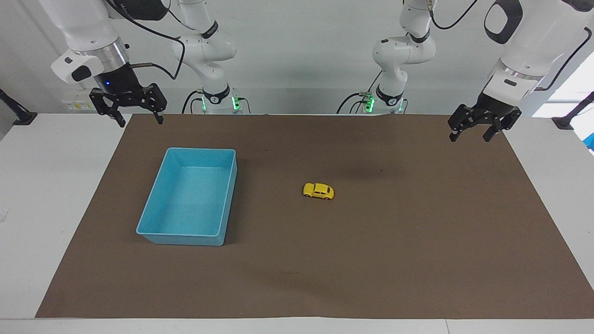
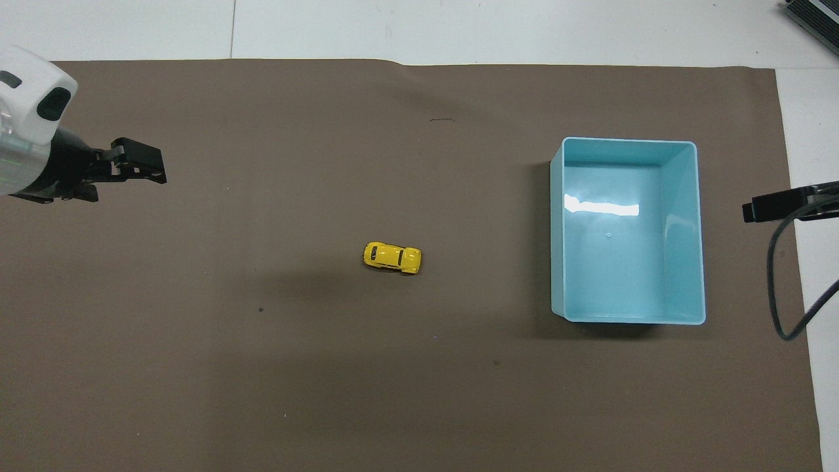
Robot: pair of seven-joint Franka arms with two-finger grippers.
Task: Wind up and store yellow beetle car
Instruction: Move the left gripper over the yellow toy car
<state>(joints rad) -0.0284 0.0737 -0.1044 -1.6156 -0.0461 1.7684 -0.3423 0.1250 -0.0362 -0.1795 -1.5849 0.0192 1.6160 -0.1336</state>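
The yellow beetle car [image 1: 319, 191] stands on its wheels near the middle of the brown mat; it also shows in the overhead view [image 2: 392, 257]. The blue bin [image 1: 155, 227] lies empty toward the right arm's end of the table [image 2: 698, 229]. My left gripper [image 1: 470, 135] is open and empty, up in the air over the mat at the left arm's end, well away from the car [image 2: 147, 172]. My right gripper [image 1: 140, 119] is open and empty and waits over the mat's edge at the right arm's end; only its tip [image 2: 754, 211] shows in the overhead view.
The brown mat [image 1: 417, 260] covers most of the white table [image 1: 41, 185]. A dark cable [image 2: 780, 282] hangs beside the bin at the right arm's end.
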